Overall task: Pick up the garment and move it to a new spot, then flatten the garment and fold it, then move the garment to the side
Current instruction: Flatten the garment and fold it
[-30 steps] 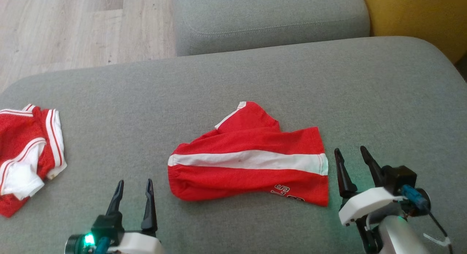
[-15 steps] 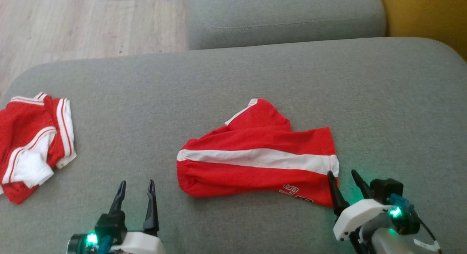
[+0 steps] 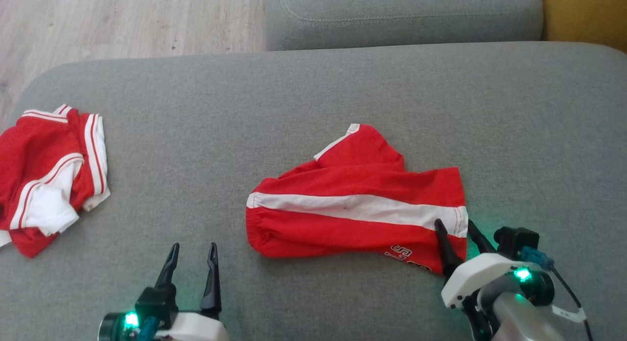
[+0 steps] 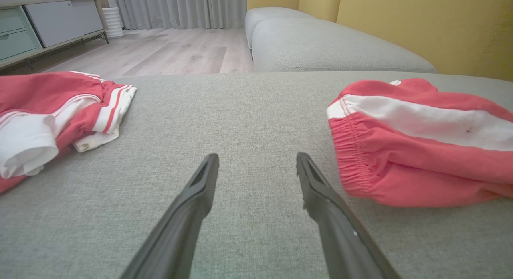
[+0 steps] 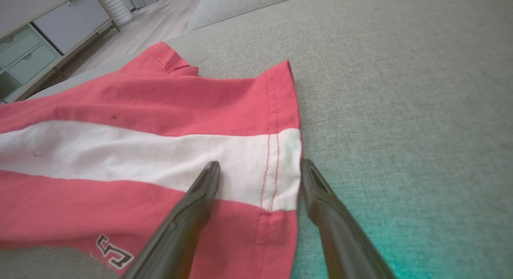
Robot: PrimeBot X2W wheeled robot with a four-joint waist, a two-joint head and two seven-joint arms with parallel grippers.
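Left gripper (image 3: 194, 247): at the near edge, fingers spread with nothing between them, over bare grey seat cushion (image 3: 313, 96), well apart from both pieces of clothing.
Right gripper (image 3: 454, 224): near right, jaws wide and holding nothing; one finger lies over the cloth and the other just outside its edge. Whether they touch the cloth, I cannot tell.
Red shorts (image 3: 355, 204): lying mid-cushion, slightly right of centre, folded roughly in half.
Long axis: across the head view, left to right, tilting a little nearer at the right end.
Pointing: gathered waistband (image 4: 348, 158) towards the robot's left, leg hem (image 5: 280, 150) towards its right; a white stripe (image 3: 352, 207) runs the length.
Lettering (image 3: 406, 255): dark-outlined, on the near right edge, partly tucked under.
Far side of shorts: a second leg sticks out, away from the robot.
Right wrist view adds: double red stitching along the hem.
Left wrist view adds: the puckered elastic, a grey cabinet (image 4: 44, 22), and curtains (image 4: 180, 8).
Second garment (image 3: 49, 174): red and white, bunched at the cushion's left end.
Beyond: another grey cushion (image 3: 401, 17), pale wood floor (image 3: 122, 22), and a yellow backrest (image 3: 588, 12).
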